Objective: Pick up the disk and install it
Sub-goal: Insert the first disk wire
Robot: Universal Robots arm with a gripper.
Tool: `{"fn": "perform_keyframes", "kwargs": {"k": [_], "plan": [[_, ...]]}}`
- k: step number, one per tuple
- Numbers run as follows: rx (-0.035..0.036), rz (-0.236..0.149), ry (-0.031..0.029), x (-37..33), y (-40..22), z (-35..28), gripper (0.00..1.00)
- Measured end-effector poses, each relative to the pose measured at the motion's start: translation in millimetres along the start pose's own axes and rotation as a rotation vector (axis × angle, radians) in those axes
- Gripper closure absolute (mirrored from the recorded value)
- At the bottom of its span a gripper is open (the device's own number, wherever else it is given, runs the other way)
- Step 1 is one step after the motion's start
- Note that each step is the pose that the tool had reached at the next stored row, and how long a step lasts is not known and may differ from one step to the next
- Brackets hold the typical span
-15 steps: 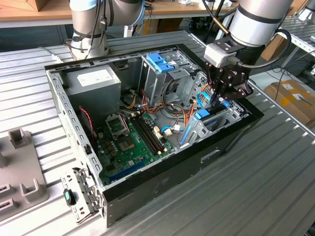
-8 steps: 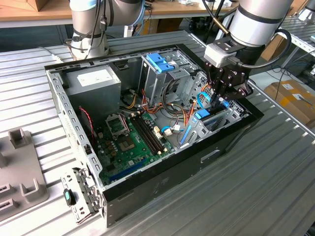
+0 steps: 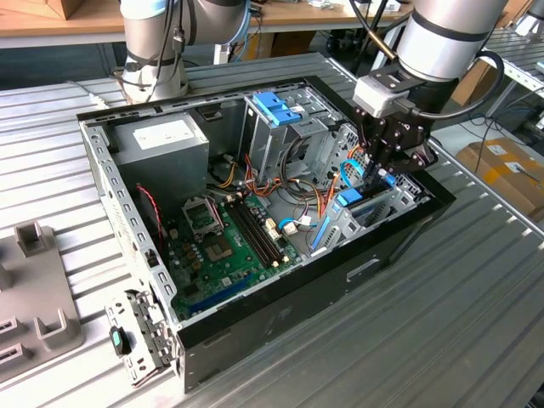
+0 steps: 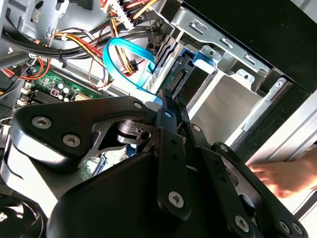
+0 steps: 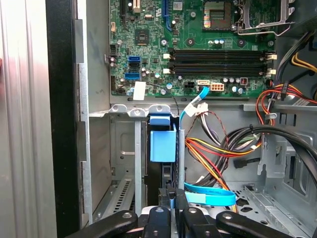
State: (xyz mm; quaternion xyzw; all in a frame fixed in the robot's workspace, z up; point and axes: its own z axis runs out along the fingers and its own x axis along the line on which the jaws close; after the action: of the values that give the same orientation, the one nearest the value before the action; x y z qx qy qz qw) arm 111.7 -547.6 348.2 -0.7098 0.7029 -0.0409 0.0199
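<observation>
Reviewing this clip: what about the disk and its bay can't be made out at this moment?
1. Label face of the disk: in the first wrist view it sits edge-on inside the drive bay, whose metal walls hide the face.
2. How deep it sits: in the exterior view the hand covers the bay.
3. Its lower part: in the second wrist view the hand's black body blocks it.

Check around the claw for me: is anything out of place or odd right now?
Yes. A person's hand is just outside the case, close to the claw, an odd place during work. The disk stands straight in its bay.
</observation>
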Motion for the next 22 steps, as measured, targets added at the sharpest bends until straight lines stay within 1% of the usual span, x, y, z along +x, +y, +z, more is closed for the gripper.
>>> {"fn": "perform_keyframes", "kwargs": {"k": [15, 22], "plan": [[0.0000, 0.000, -0.0003, 0.2, 0.1, 1.3, 0.84], [0.0015, 0.000, -0.0002, 0.2, 0.1, 1.7, 0.84]]}}
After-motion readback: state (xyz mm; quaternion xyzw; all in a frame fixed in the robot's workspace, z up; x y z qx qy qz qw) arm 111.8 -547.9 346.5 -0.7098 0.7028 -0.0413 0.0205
